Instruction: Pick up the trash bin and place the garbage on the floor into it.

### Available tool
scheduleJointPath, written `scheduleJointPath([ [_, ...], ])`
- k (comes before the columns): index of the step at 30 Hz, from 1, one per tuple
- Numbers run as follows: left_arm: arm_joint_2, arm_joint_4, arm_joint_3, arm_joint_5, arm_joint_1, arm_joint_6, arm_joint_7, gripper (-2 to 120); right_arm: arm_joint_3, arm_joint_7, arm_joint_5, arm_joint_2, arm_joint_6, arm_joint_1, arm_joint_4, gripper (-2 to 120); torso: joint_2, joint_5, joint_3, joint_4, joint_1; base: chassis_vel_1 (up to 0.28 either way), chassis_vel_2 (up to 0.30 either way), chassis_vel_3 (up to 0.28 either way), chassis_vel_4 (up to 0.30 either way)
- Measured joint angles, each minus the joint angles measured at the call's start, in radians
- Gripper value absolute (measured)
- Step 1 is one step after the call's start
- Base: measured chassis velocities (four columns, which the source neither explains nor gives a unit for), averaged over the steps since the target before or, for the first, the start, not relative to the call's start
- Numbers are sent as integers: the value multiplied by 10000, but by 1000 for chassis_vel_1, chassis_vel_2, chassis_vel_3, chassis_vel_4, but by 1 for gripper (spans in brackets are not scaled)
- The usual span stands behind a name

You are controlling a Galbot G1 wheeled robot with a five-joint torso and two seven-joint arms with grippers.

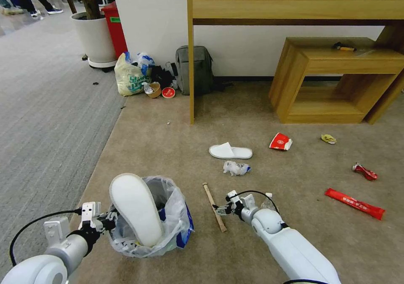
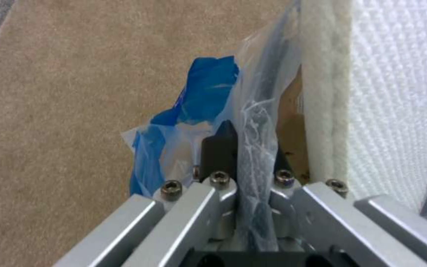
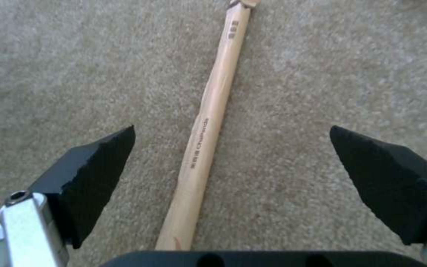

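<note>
Crinkly translucent plastic hides most of the trash bin point(image 1: 168, 216), whose black wall barely shows; the left gripper point(image 2: 250, 148) is clamped on its bag-lined rim. A white slipper point(image 1: 136, 210) stands upright in it, blocking the interior. On the beige carpet point(image 1: 168, 149) just beside the bin lies the wooden stick point(image 3: 208, 122), running lengthwise between the widely parted jaws of the right gripper point(image 3: 233, 159), touching neither. Farther off lie a second slipper point(image 1: 230, 151), a crumpled plastic bag, red wrappers point(image 1: 354, 203) and a grey backpack point(image 1: 194, 69) against the wall.
</note>
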Motion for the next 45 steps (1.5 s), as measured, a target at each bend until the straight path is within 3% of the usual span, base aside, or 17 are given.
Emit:
scheduleJointPath([
  [7, 79, 111, 5, -47, -49, 0, 0, 0, -68, 148, -309, 478, 79, 217, -695, 99, 0, 0, 0, 1, 0, 0, 0, 0, 0],
  [11, 154, 135, 7, -68, -88, 0, 3, 0, -109, 222, -364, 561, 62, 237, -867, 89, 0, 0, 0, 0, 0, 0, 0, 0, 0],
  [41, 233, 216, 149, -83, -147, 0, 9, 0, -10, 226, -722, 1186, 428, 436, -1896, 60, 1, -5, -2, -6, 0, 0, 0, 0, 0],
  [45, 245, 187, 158, -81, -129, 0, 9, 0, 10, 232, -749, 1208, 480, 441, -1947, 50, 1, -6, -3, -7, 0, 0, 0, 0, 0],
])
